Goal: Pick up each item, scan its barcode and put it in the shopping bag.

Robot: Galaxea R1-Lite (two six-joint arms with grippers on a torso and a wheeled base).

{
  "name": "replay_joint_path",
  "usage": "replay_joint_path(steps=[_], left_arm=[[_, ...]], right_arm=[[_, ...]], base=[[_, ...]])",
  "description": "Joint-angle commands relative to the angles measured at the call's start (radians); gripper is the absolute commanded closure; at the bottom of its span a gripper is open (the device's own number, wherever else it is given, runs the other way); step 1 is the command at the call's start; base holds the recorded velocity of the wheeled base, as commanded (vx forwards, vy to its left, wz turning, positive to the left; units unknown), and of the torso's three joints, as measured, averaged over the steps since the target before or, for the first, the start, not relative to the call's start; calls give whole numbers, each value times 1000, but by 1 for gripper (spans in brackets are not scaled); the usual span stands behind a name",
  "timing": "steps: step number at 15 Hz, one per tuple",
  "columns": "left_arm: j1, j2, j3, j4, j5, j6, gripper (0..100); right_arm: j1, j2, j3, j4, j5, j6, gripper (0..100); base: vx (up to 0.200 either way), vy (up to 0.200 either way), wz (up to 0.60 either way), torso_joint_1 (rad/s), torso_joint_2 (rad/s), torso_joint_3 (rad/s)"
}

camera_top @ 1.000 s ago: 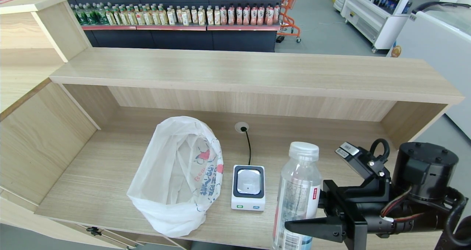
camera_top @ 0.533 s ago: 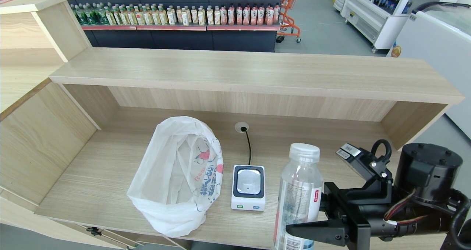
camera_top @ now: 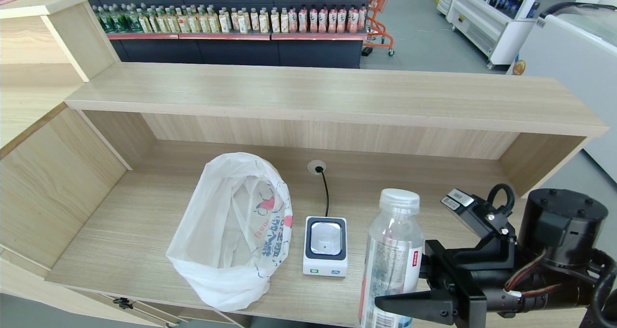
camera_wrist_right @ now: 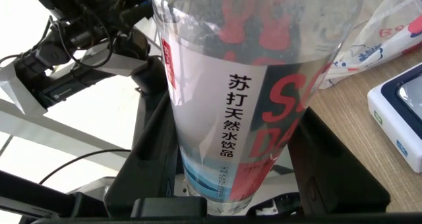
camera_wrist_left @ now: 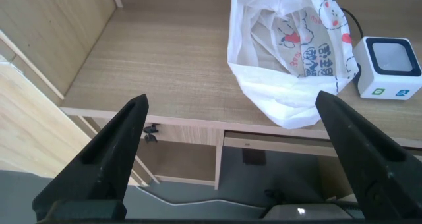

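Holding almost still: water bottle (camera_top: 393,251), upright, clamped in right gripper (camera_top: 409,282) at the wooden counter's (camera_top: 120,241) near edge. Left gripper (camera_wrist_left: 231,109) spread wide, empty. On counter, shopping bag (camera_top: 231,231) gaping open, scanner (camera_top: 325,245) just beside. Behind, drink shelves (camera_top: 231,21), freezers (camera_top: 569,53) at right.

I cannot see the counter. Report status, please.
Right gripper shut on clear plastic water bottle, right of white square scanner. Left gripper open, empty, near white plastic shopping bag. Nothing between bottle and scanner.
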Motion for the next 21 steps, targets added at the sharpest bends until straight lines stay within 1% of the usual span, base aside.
replay_joint_path(steps=[1,11,12,13,14,15,17,18,20,21], left_arm=[[0,0,0,0,0,0,0],[0,0,0,0,0,0,0],[0,0,0,0,0,0,0],[0,0,0,0,0,0,0],[0,0,0,0,0,0,0],[0,0,0,0,0,0,0],[0,0,0,0,0,0,0],[0,0,0,0,0,0,0],[0,0,0,0,0,0,0],[0,0,0,0,0,0,0]], right_arm=[[1,0,0,-1,0,0,100],[-1,-1,0,-1,-6,-16,100],[-4,-3,-8,-1,-44,-89,100],[-11,-14,-14,-1,-107,-194,100],[-34,-32,-23,2,-145,-270,100],[-83,-43,-26,6,-164,-352,100],[-175,-55,-43,9,-202,-562,100],[-212,-63,-57,7,-223,-700,100],[-221,-80,-69,9,-250,-833,100],[-221,-83,-75,7,-306,-899,100]], base=[[0,0,0,0,0,0],[0,0,0,0,0,0],[0,0,0,0,0,0],[0,0,0,0,0,0],[0,0,0,0,0,0],[0,0,0,0,0,0],[0,0,0,0,0,0],[0,0,0,0,0,0],[0,0,0,0,0,0],[0,0,0,0,0,0]])
